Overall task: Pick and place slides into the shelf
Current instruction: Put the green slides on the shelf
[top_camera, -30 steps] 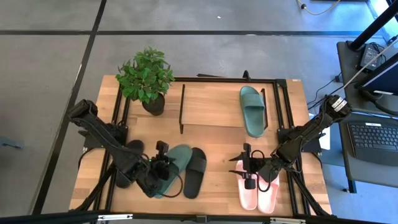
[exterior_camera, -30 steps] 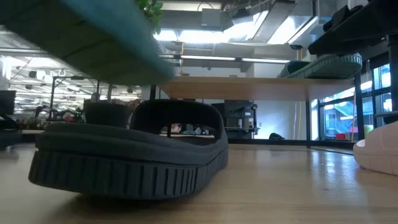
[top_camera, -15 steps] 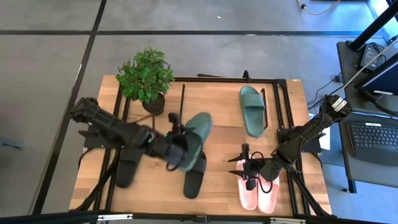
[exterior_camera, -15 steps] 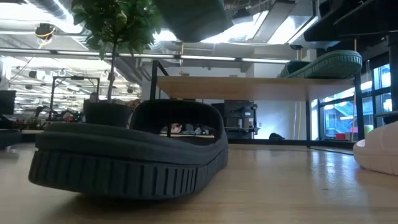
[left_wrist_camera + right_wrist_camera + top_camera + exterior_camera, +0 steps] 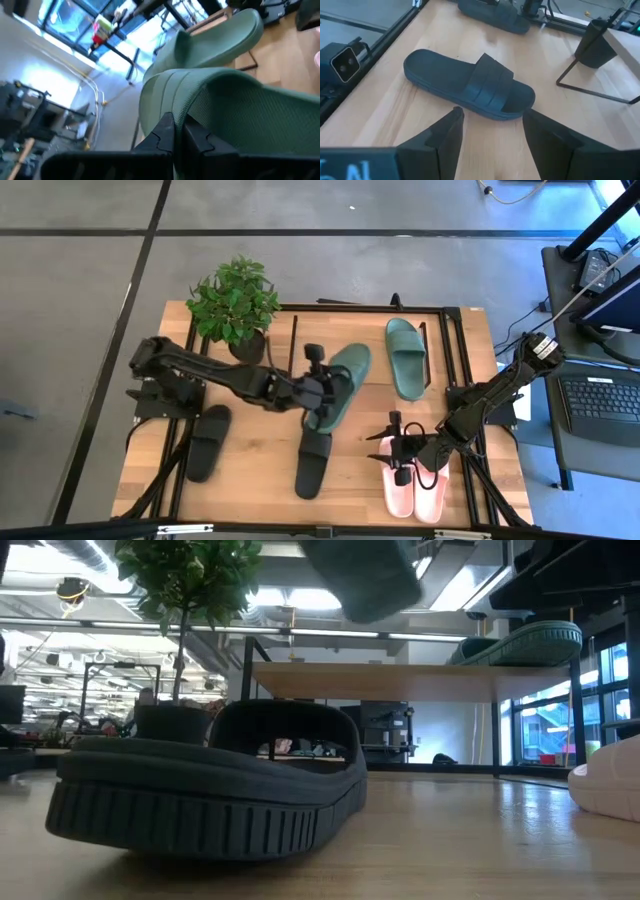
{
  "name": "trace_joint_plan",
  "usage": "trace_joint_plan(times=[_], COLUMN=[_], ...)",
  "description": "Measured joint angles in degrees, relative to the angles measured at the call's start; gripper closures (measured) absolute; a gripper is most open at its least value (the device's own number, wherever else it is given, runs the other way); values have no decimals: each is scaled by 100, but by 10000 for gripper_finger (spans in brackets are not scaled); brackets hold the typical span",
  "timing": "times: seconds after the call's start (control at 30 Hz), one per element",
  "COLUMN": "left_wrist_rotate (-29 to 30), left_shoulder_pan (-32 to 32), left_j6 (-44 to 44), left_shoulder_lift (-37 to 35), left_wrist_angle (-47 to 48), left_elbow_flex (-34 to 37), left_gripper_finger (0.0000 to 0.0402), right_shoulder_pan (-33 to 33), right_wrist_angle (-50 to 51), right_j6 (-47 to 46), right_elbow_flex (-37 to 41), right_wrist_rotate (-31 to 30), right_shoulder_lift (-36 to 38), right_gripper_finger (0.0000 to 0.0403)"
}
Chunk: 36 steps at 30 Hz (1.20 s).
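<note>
My left gripper [image 5: 318, 385] is shut on a dark green slide [image 5: 340, 383] that hangs in the air just in front of the shelf [image 5: 345, 340]. The low view shows this slide [image 5: 362, 575] high above the table. The other green slide [image 5: 405, 358] lies sole-down on the shelf's top board. Two black slides [image 5: 207, 442] [image 5: 313, 460] and the pink pair [image 5: 418, 485] lie on the table. My right gripper [image 5: 399, 456] is open and hovers by the pink pair's far end, touching nothing. My left gripper pinches the green slide's wide strap at its edge [image 5: 176, 102] between the two fingers [image 5: 162, 137]. It comes at the strap from the table's left, roughly level. The slide is lifted clear of the table and tilted, its sole stretching away past the fingers.
A potted plant [image 5: 235, 305] stands at the shelf's left end, close to my left arm. Black frame rails [image 5: 452, 350] run along both sides of the table. The middle of the shelf's top board [image 5: 340, 335] is bare. A laptop [image 5: 600, 405] sits off the table's right side.
My left gripper has carried the green slide up from the table's near left part, beside the black slide, toward the far edge and rightward to the shelf's front. The slide is lifted clear and has turned, now pointing toward the far right. The black slides stayed put.
</note>
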State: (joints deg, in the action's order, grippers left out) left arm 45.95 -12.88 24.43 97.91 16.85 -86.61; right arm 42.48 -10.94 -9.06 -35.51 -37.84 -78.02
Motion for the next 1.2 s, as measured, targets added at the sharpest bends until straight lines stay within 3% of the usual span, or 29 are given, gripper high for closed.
trace_joint_plan(times=[0.13, 0.33, 0.8, 1.0, 1.1, 1.2], left_wrist_rotate=[555, 1427, 1327, 1254, 1080, 1316], left_shoulder_pan=[38, 95, 316, 374, 497, 645], left_j6=[122, 167, 168, -26, -252, -283], left_shoulder_lift=[457, 1097, 1360, 1360, 1360, 1360], left_wrist_angle=[-96, 513, 810, 797, 795, 795], left_elbow_flex=[-387, -1280, -1429, -1429, -1428, -1427], left_gripper_finger=[399, 399, 399, 399, 399, 399], right_shoulder_pan=[0, 0, 0, -9, -9, -9], right_wrist_angle=[2, -5, -1523, -1484, -1486, -1486], right_j6=[-153, -265, -1137, -4, 34, -118], right_elbow_flex=[0, 0, 0, 0, 0, 0], right_wrist_rotate=[98, 207, 209, 194, 194, 195], right_shoulder_lift=[0, 0, 0, 0, 0, 0], right_gripper_finger=[198, 198, 198, 198, 198, 198])
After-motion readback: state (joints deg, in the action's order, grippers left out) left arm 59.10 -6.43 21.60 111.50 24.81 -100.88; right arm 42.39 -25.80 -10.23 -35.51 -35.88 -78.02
